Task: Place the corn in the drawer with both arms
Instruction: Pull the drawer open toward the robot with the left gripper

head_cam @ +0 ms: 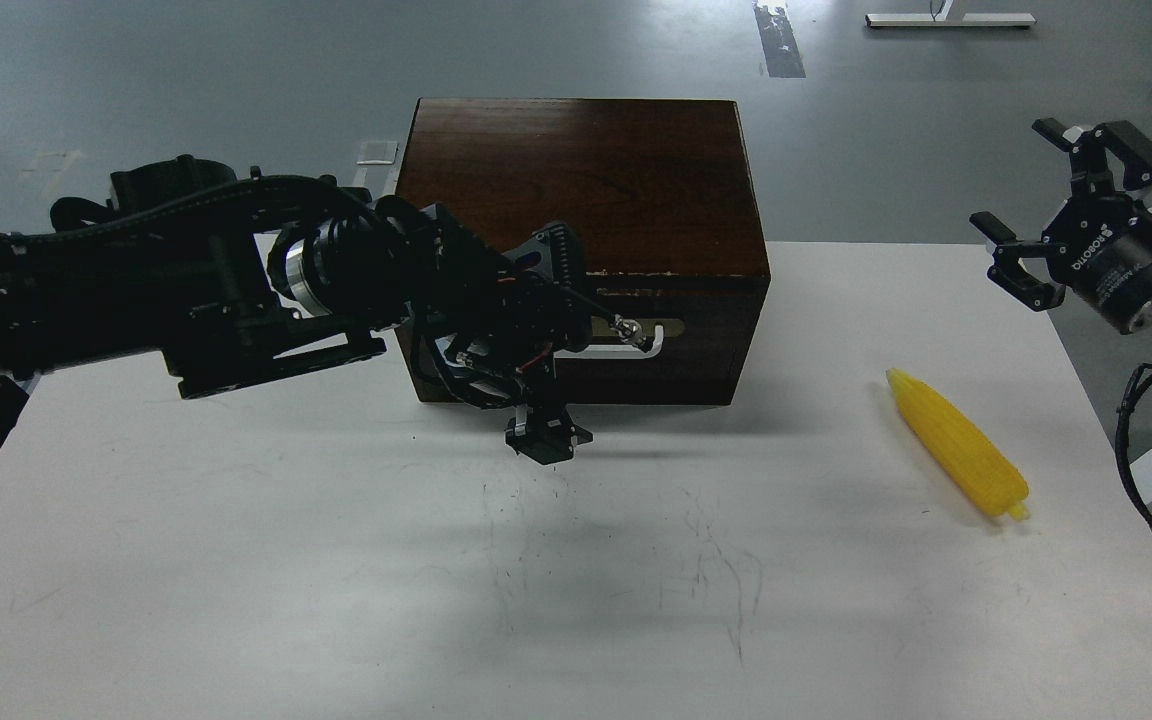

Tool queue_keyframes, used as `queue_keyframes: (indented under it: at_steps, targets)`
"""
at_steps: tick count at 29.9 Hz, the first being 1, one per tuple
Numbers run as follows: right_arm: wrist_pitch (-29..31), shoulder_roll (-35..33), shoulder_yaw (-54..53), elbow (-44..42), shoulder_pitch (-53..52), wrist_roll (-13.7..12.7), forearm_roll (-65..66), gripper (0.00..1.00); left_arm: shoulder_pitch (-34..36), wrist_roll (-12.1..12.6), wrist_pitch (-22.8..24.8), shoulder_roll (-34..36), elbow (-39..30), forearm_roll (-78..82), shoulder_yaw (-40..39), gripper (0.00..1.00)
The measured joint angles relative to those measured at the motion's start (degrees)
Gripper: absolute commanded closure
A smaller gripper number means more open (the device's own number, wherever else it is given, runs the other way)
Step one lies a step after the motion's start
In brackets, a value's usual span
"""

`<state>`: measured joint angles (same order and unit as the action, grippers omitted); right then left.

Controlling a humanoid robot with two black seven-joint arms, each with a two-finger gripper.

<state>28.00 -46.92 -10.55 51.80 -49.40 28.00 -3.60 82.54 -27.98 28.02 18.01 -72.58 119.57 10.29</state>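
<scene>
The yellow corn (956,445) lies on the white table at the right, pointing away from me. The dark wooden box (586,180) stands at the table's back middle, its drawer front (706,350) pulled out slightly from the box and a white handle (641,345) on it. My left gripper (561,350) is right in front of the drawer and covers the handle's left part. It is open, with one finger (558,255) high and one low (541,440). My right gripper (1051,195) is open and empty, held in the air beyond the table's right edge, well above the corn.
The white table (336,560) has faint pen marks in its middle. Grey floor lies behind the box. My left arm (186,300) spans the table's back left.
</scene>
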Motion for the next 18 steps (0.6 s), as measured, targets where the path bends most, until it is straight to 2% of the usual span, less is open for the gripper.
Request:
queue_keyframes:
  at_steps: [7,18]
  targets:
    - [0.0,-0.1,0.0,0.0,0.0,0.0,0.0,0.00,0.3,0.0,0.0,0.9,-6.8,-0.2,0.0,0.01]
    - [0.0,-0.2,0.0,0.1,0.0,0.0,0.0,0.00,-0.2,-0.1,0.0,6.4,-18.8,-0.8,-0.1,0.01]
